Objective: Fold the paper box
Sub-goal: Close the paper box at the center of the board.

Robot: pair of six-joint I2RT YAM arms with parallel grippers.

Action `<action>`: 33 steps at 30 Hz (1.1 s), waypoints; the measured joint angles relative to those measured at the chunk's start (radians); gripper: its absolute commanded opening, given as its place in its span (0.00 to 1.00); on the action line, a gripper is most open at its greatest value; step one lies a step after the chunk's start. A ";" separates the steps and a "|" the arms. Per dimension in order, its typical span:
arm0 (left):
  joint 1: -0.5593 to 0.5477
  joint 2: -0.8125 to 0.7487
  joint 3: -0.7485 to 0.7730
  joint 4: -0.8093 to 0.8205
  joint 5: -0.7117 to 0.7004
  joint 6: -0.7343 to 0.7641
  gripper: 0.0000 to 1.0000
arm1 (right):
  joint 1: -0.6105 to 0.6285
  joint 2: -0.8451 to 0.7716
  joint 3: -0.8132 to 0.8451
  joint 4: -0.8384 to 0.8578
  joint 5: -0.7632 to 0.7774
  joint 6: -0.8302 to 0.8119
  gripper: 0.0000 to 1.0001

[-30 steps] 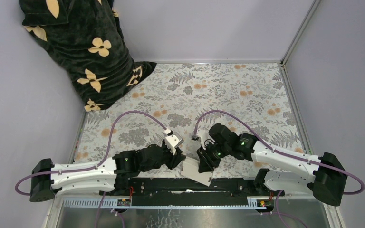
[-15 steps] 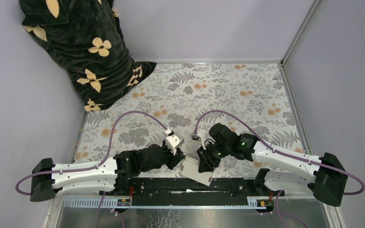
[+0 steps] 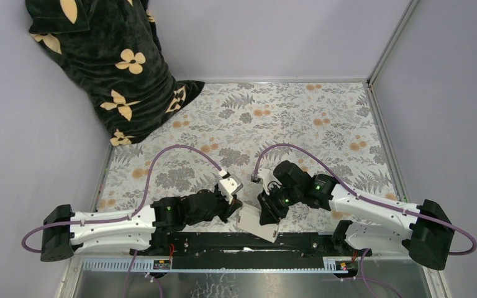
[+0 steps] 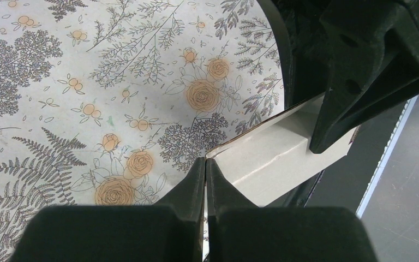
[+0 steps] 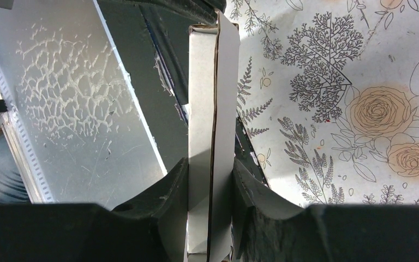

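Floral-patterned table (image 3: 298,118) has one paper box (image 3: 251,222) at the middle of its near edge, held by one set of jaws: right jaws clamp its sides, left jaws are closed on nothing at its corner.

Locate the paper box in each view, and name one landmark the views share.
Top external: paper box sits low centre.
Left wrist: right of centre, its corner at the shut left fingers.
Right wrist: centre, clamped by the right fingers.
Shared landmark: floral tablecloth.
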 measured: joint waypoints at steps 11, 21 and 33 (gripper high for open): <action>0.000 0.051 0.032 -0.010 -0.026 0.000 0.02 | -0.003 0.002 -0.001 0.000 0.013 0.006 0.04; 0.000 0.098 0.052 -0.008 -0.064 0.000 0.02 | -0.001 0.002 -0.001 0.002 0.071 0.006 0.03; 0.000 0.148 0.078 -0.007 -0.098 0.000 0.01 | 0.018 0.002 -0.002 0.009 0.149 0.006 0.02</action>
